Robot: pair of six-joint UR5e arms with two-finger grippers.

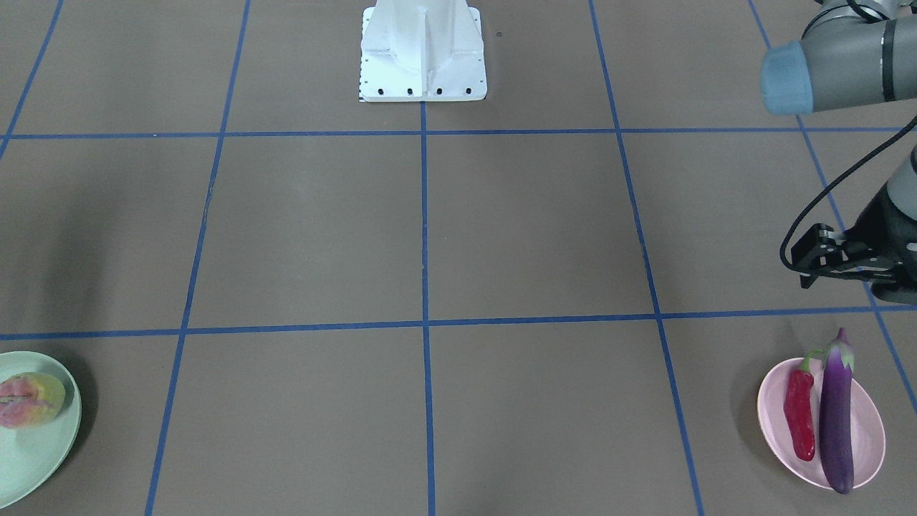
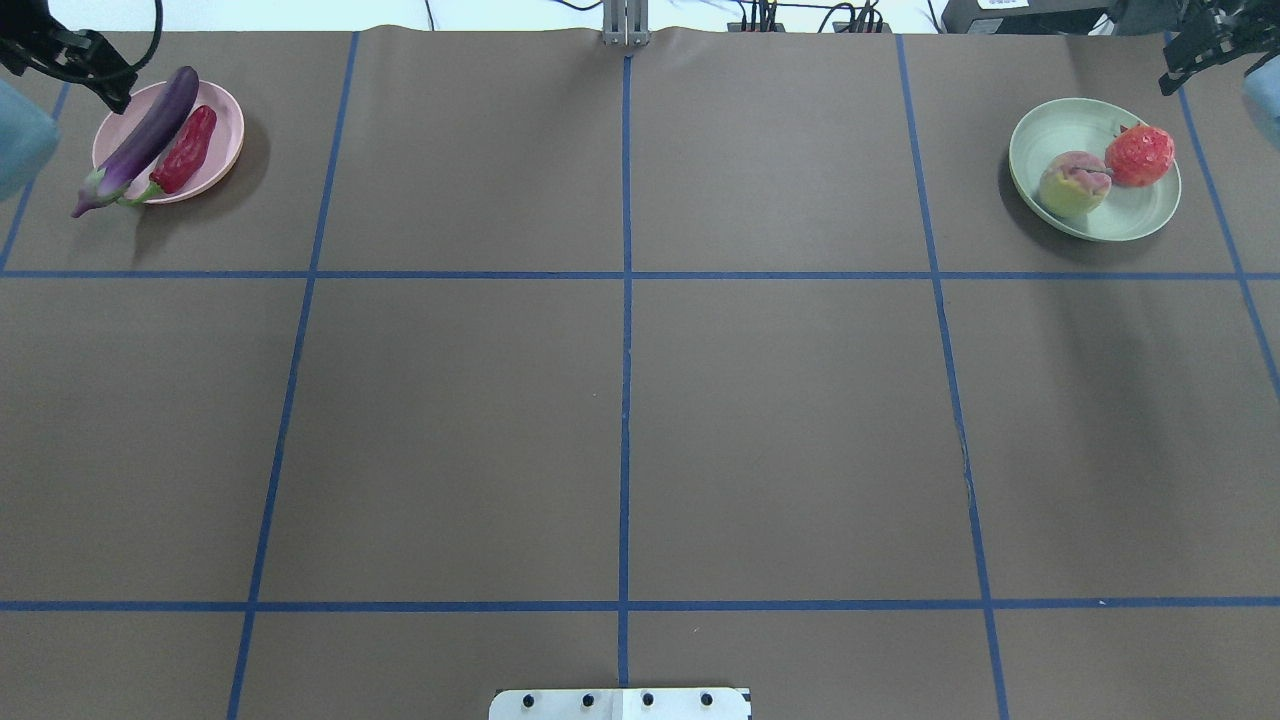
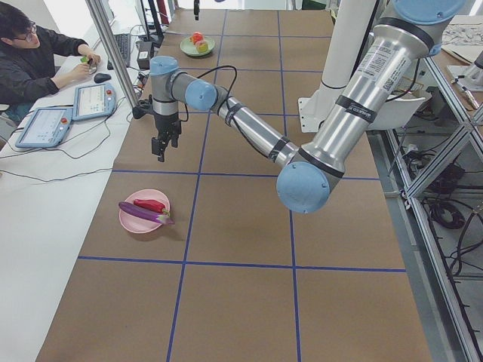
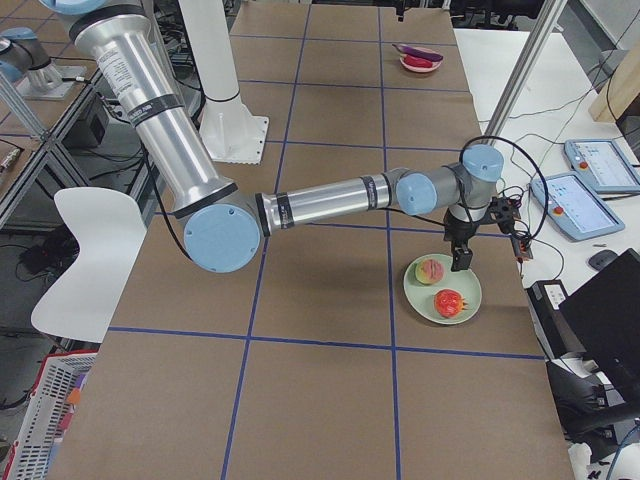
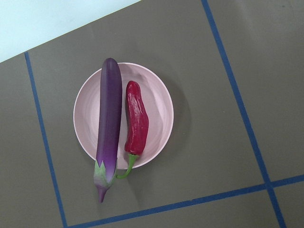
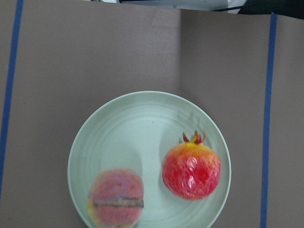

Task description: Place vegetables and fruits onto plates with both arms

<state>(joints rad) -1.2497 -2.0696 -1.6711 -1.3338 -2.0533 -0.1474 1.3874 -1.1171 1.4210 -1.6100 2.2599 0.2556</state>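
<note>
Eggplant (image 5: 109,114), chili (image 5: 137,118) on pink plate (image 5: 159,99); left fingers (image 2: 115,93) apart, raised.

**Edge losses and unreadable grippers**

Front-facing view: mint green plate (image 1: 36,466) and peach (image 1: 29,400) sliced by the frame edge at 8 o'clock. The left gripper (image 1: 809,258) runs off at 3 o'clock, jaw gap unreadable.

Overhead: right gripper (image 2: 1172,78) clipped at 1 o'clock, finger spacing unclear.

Right wrist view: peach blurred, cut at 6 o'clock along with the plate's rim.
</note>
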